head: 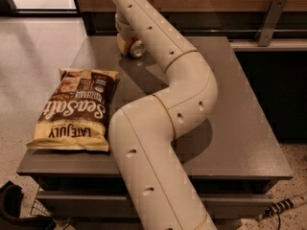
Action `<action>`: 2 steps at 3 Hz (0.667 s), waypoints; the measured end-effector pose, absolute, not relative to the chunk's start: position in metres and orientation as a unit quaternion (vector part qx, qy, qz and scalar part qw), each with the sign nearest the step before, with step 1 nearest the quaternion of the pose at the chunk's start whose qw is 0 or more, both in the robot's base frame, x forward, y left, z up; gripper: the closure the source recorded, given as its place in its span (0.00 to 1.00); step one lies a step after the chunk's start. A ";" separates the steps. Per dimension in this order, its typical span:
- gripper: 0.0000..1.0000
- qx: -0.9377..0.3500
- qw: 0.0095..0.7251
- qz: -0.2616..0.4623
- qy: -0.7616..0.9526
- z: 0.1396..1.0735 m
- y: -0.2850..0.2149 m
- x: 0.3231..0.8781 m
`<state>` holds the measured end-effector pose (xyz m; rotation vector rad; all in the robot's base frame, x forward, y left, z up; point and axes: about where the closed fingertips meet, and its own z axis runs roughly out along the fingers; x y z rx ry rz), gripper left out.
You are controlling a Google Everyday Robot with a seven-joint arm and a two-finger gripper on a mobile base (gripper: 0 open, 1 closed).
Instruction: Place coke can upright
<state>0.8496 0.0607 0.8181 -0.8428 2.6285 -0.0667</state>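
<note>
My arm reaches across the grey table (249,128) to its far left corner. My gripper (125,41) is there, low over the table top and mostly hidden behind my wrist. Right beside it a round silver end of the coke can (137,48) faces the camera, so the can seems to lie on its side. The can's red body is hidden by the gripper and arm. I cannot tell whether the gripper holds the can or only touches it.
A brown and yellow chip bag (74,110) lies flat on the left half of the table. A wooden wall panel and a dark ledge (268,32) run behind the table. A metal bracket (269,18) stands at the back right. The floor lies to the left.
</note>
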 end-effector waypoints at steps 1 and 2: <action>1.00 -0.300 0.190 -0.024 0.935 0.815 0.062 0.852; 1.00 -0.300 0.190 -0.024 0.935 0.815 0.062 0.852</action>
